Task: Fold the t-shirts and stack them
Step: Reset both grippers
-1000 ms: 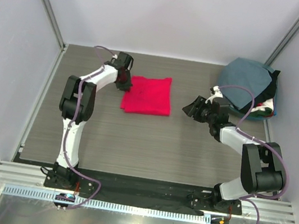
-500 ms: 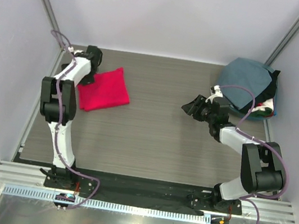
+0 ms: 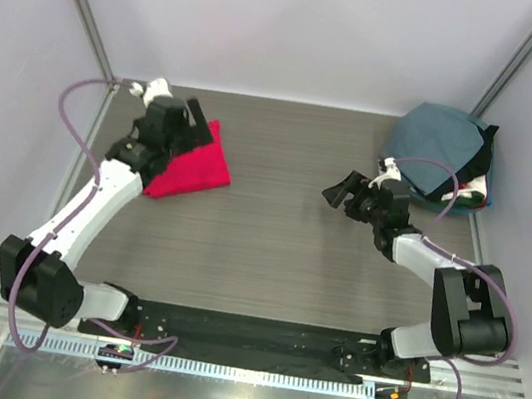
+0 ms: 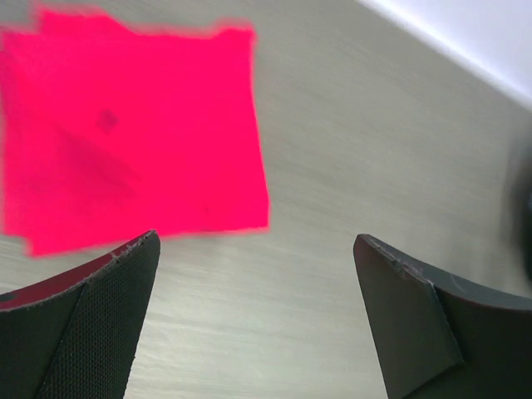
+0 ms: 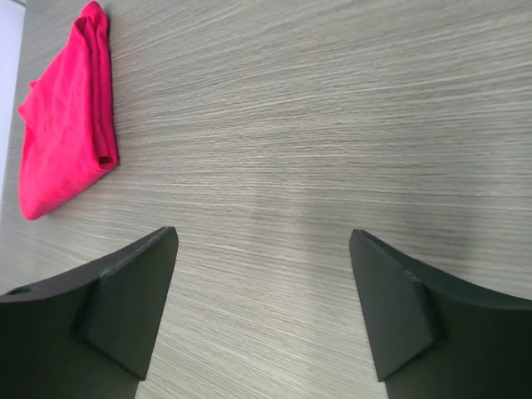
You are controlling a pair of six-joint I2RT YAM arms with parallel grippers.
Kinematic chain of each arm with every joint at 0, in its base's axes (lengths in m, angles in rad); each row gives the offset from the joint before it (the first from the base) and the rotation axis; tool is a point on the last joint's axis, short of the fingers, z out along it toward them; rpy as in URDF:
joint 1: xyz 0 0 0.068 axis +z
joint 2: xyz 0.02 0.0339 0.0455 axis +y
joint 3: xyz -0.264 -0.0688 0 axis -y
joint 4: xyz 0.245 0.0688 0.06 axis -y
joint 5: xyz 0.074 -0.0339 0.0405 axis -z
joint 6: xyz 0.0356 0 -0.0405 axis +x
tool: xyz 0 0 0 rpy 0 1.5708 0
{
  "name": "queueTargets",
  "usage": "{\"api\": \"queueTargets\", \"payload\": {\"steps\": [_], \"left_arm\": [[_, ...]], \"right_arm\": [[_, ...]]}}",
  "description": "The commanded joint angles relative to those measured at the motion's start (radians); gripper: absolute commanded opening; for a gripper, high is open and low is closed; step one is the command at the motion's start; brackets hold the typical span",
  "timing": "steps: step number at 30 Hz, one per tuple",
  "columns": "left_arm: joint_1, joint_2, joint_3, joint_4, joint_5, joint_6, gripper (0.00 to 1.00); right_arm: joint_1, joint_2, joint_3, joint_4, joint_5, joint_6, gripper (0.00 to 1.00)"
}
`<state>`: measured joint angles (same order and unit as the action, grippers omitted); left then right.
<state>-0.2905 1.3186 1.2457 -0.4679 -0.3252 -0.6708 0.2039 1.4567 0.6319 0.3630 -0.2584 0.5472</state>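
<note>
A folded bright red t-shirt (image 3: 196, 164) lies flat at the back left of the table; it also shows as the red t-shirt (image 4: 125, 141) and the red t-shirt (image 5: 66, 141) in the wrist views. My left gripper (image 3: 194, 119) (image 4: 256, 239) hovers over its back edge, open, with nothing between the fingers. A heap of t-shirts (image 3: 441, 146), slate grey-blue on top with dark, white and blue ones showing beneath, sits at the back right. My right gripper (image 3: 339, 188) (image 5: 263, 234) is left of that heap, open and empty, facing bare table.
The grey wood-grain table (image 3: 279, 242) is walled in by white panels at the back and on both sides. A black rail (image 3: 246, 328) carrying the arm bases runs along the near edge.
The left arm slid the red shirt from the back middle to the back left, let go and drew back over it. The right gripper's jaws spread wider in place.
</note>
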Motion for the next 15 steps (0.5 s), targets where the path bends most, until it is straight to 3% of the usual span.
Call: {"api": "queueTargets", "payload": {"steps": [1,2,7,11,15], "left_arm": [[-0.081,-0.048,-0.190,0.243,0.108,-0.059,1.00],[-0.117,-0.064,-0.272,0.302,0.075,-0.058,1.00],[-0.139,-0.143,-0.501,0.497,0.049,-0.062,1.00],[-0.142,-0.182,-0.707,0.762,0.109,-0.044,1.00],[-0.144,-0.141,-0.729,0.807,0.169,-0.039,1.00]], "right_arm": [[0.006,-0.100,-0.029,0.080,0.073,-0.020,0.92],[0.005,-0.119,-0.044,0.082,0.083,-0.021,0.99],[0.006,-0.226,-0.107,0.097,0.228,-0.030,1.00],[0.005,-0.315,-0.178,0.128,0.358,-0.021,1.00],[0.006,-0.329,-0.239,0.209,0.470,0.042,1.00]]}}
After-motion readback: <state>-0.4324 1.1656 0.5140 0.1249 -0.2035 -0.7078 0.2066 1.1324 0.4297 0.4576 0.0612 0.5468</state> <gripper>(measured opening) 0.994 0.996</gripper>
